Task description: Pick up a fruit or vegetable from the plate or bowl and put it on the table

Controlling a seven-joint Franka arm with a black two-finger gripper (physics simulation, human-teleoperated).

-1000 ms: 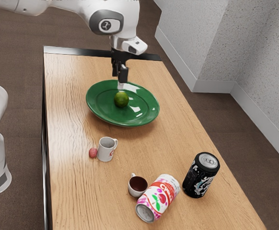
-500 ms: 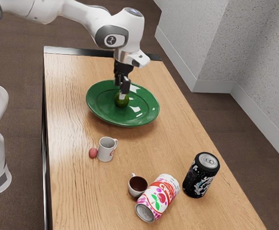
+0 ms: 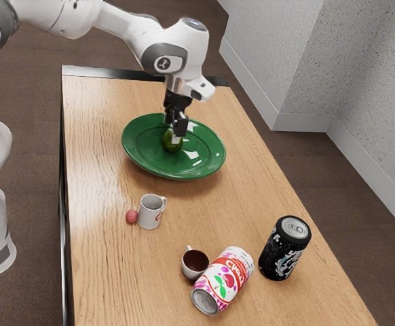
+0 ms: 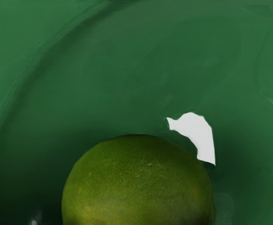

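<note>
Judged the lime [image 4: 136, 183] light, firm, slippery, best squeezed mid-girth. Had the gripper [image 3: 172, 132] spread wide at the far plate [image 3: 140, 155].

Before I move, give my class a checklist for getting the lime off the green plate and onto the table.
1. Lime on the plate: ok, inside its rim.
2. Claw at the lime: ok, it is down at the fruit.
3. Grip on the lime: cannot tell.
4. Lime on the table: not ok, it is still on the plate.
5. White mug upright: ok.
6. Both cans upright: not ok; the black one stands, the cherry-printed one lies on its side.
</note>
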